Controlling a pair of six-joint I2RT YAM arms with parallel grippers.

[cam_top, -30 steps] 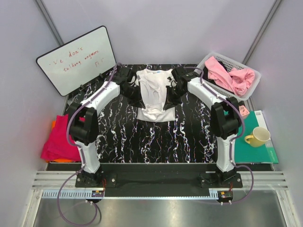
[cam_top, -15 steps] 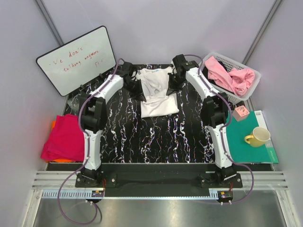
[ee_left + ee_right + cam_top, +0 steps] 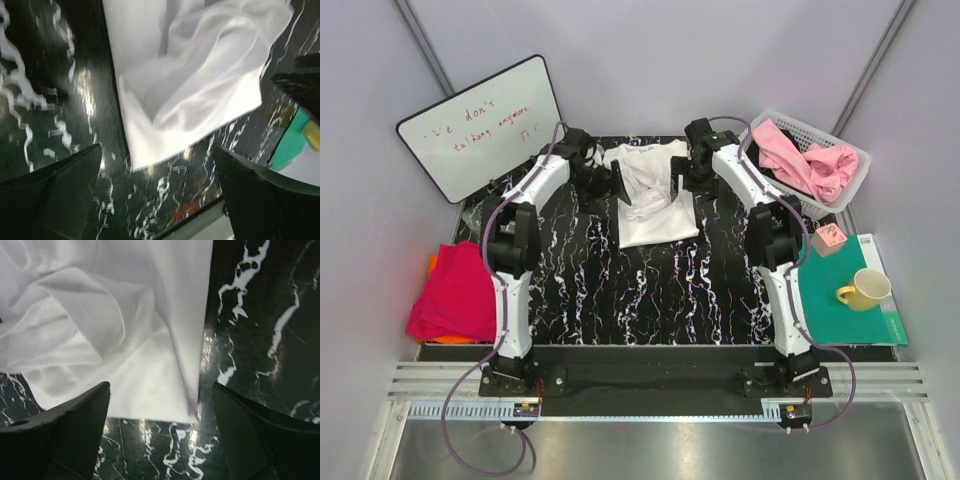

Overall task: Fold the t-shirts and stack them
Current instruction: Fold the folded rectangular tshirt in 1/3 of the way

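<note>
A white t-shirt (image 3: 655,200) lies rumpled and partly folded at the far middle of the black marbled table (image 3: 650,290). My left gripper (image 3: 617,182) hovers at its left edge and is open; in the left wrist view the white t-shirt (image 3: 195,85) lies beyond my left gripper (image 3: 157,200), nothing between the fingers. My right gripper (image 3: 680,177) is at the shirt's right edge, also open; in the right wrist view the white t-shirt (image 3: 125,330) reaches down between the spread fingers of my right gripper (image 3: 160,435), untouched. A magenta-red t-shirt (image 3: 452,292) lies folded at the left on an orange one (image 3: 433,264). Pink t-shirts (image 3: 808,160) fill the basket.
A white mesh basket (image 3: 855,180) stands at the back right. A whiteboard (image 3: 485,125) leans at the back left. On the right lies a teal mat (image 3: 850,315) with a yellow mug (image 3: 863,288) and a small pink object (image 3: 834,236) beside it.
Both grippers have opened and let go of the white t-shirt, which has dropped onto the table. Both arms have stretched toward the far end of the table.
</note>
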